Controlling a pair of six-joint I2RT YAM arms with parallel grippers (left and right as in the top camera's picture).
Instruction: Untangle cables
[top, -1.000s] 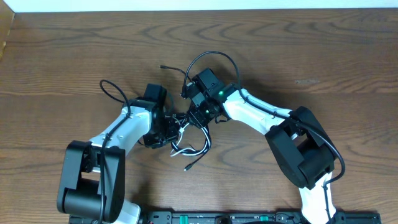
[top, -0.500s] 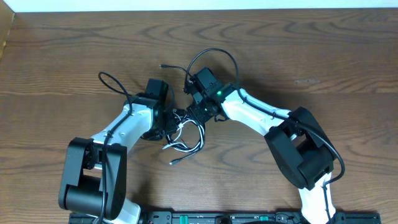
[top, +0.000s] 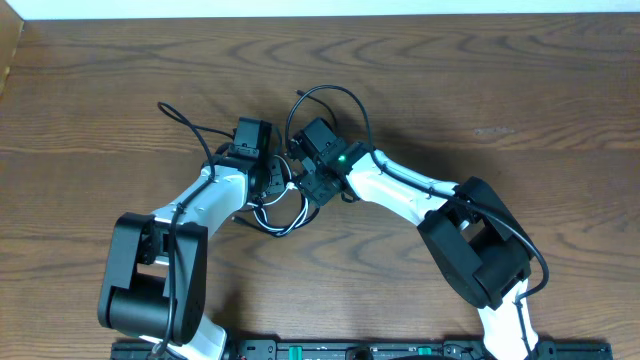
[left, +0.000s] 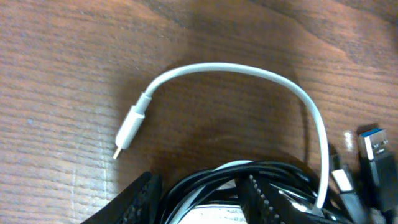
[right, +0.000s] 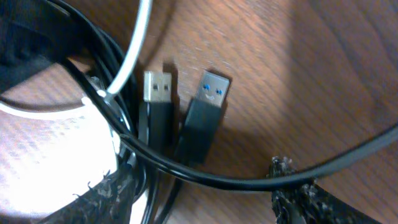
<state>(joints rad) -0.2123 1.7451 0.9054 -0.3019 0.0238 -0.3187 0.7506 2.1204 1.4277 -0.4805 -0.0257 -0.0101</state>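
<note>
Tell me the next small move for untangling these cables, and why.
Probably close the right gripper on the two USB plugs and ease them away: its jaws stand open just behind them, while the left gripper holds the black cables.

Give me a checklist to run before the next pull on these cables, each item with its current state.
1. Thin black cords packed inside left end effector: ok.
2. Right end effector open, one black cord crossing its gap: ok.
3. Short white cable free of bundle: not ok, one end runs into it.
4. Its small plug loose on wooden table: ok.
5. Black-bodied USB plugs clear of cords: not ok, one crosses them.
6. Knots inside bundle: cannot tell.
</note>
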